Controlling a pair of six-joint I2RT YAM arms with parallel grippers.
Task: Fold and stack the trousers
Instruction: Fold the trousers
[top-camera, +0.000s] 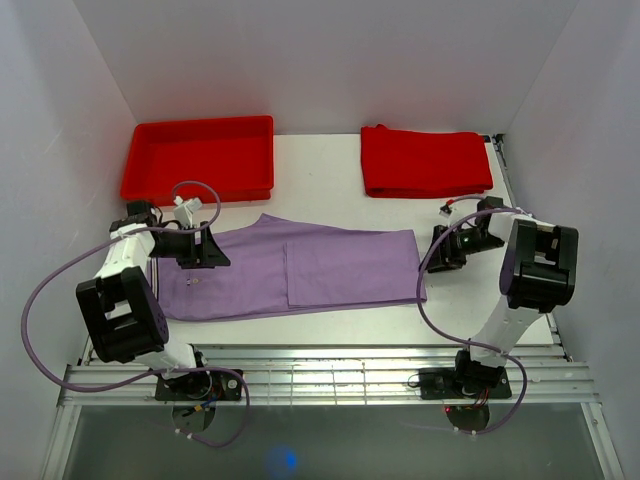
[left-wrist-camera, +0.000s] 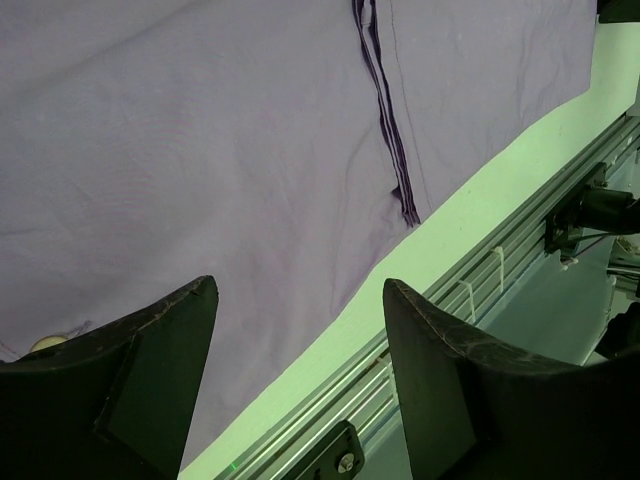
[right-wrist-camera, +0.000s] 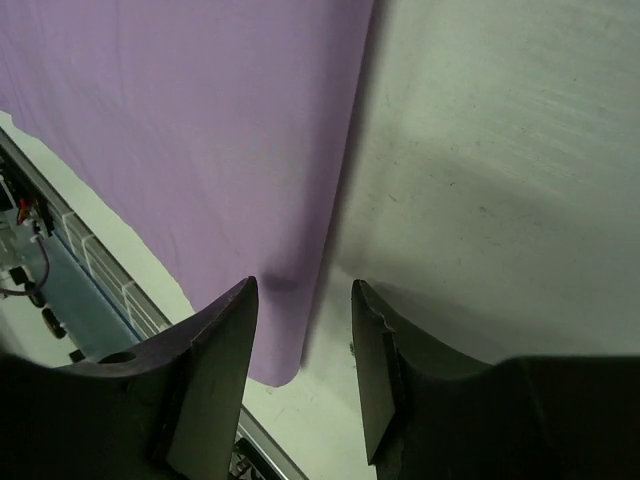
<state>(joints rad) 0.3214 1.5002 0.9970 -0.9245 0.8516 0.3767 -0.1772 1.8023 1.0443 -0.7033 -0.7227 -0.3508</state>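
The lilac trousers (top-camera: 300, 272) lie flat across the middle of the table, folded lengthwise with the leg part doubled back. My left gripper (top-camera: 212, 255) is open over their waist end at the left; its wrist view shows the purple cloth (left-wrist-camera: 220, 160) with the dark hem of the doubled-back leg part and the cloth's near edge between the open fingers (left-wrist-camera: 170, 350). My right gripper (top-camera: 436, 255) is open at the right end; in its wrist view the cloth's right edge (right-wrist-camera: 200, 140) runs between the fingers (right-wrist-camera: 225, 350), one over cloth, one over bare table.
A red plastic tray (top-camera: 200, 158) stands at the back left. A folded red garment (top-camera: 425, 160) lies at the back right. A metal rail (top-camera: 320, 375) runs along the table's near edge, also seen in the left wrist view (left-wrist-camera: 500, 270).
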